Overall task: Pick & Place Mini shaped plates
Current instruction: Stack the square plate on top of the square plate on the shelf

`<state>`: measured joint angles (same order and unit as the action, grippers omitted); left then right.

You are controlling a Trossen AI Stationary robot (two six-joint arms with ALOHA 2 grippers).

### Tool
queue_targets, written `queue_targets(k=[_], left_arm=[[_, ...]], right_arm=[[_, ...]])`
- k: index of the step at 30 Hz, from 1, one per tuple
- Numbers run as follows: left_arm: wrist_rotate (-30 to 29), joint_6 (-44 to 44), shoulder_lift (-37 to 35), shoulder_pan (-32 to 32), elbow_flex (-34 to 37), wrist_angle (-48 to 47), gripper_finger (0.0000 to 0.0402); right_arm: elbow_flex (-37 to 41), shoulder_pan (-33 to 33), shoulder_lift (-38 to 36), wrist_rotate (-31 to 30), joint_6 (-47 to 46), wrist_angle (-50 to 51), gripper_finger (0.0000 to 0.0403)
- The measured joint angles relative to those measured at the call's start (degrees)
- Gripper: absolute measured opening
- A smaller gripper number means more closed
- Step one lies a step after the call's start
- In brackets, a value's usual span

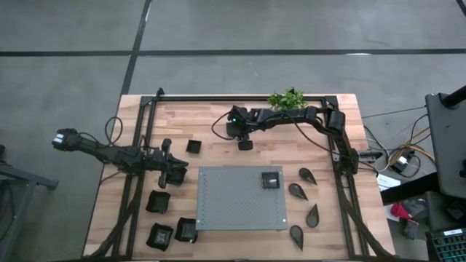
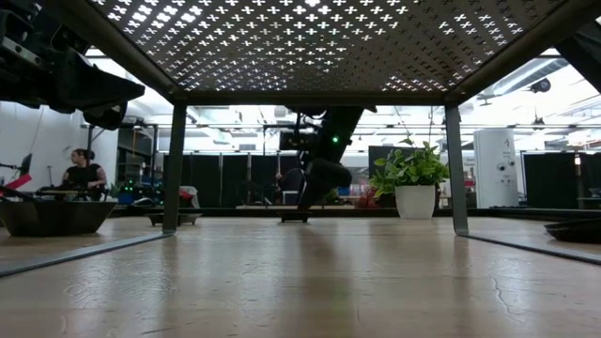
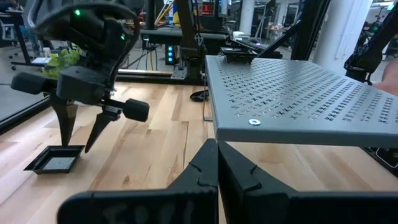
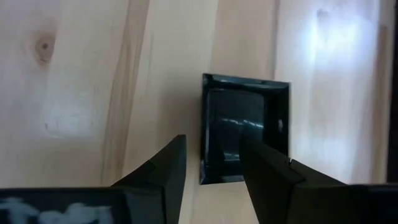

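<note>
Right gripper (image 4: 208,165) spread open, poised over small square plate (image 4: 244,127) on bare wood near the plant (image 1: 286,100), behind the grey stand (image 1: 226,207); one finger over the near rim, other outside it; best to drop straight, pinch that rim, lift level. Left gripper (image 3: 217,163) clenched, empty, waiting by stand's left edge. Count, high view: seven squarish plates in all, one (image 1: 270,180) on the stand, one (image 1: 194,146) behind the left gripper, four teardrop plates (image 1: 306,175) right of stand.
</note>
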<state>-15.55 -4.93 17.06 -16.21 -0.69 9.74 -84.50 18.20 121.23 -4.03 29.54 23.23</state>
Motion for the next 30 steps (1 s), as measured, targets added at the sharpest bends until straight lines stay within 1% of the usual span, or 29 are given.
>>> queue_targets(k=[5,14,18,30], left_arm=[[0.0,0.0,0.0,0.0,0.0,0.0,0.0000],[0.0,0.0,0.0,0.0,0.0,0.0,0.0000],[0.0,0.0,0.0,0.0,0.0,0.0,0.0000],[0.0,0.0,0.0,0.0,0.0,-0.3,0.0000]], right_arm=[[0.7,0.0,0.0,0.0,0.0,-2.4,0.0139],[1.1,0.1,0.6,0.1,-0.3,-3.4,0.0139],[1.0,0.1,2.1,0.0,-0.4,-3.4,0.0133],[0.8,0.6,2.4,0.2,-0.9,-4.5,0.0110]])
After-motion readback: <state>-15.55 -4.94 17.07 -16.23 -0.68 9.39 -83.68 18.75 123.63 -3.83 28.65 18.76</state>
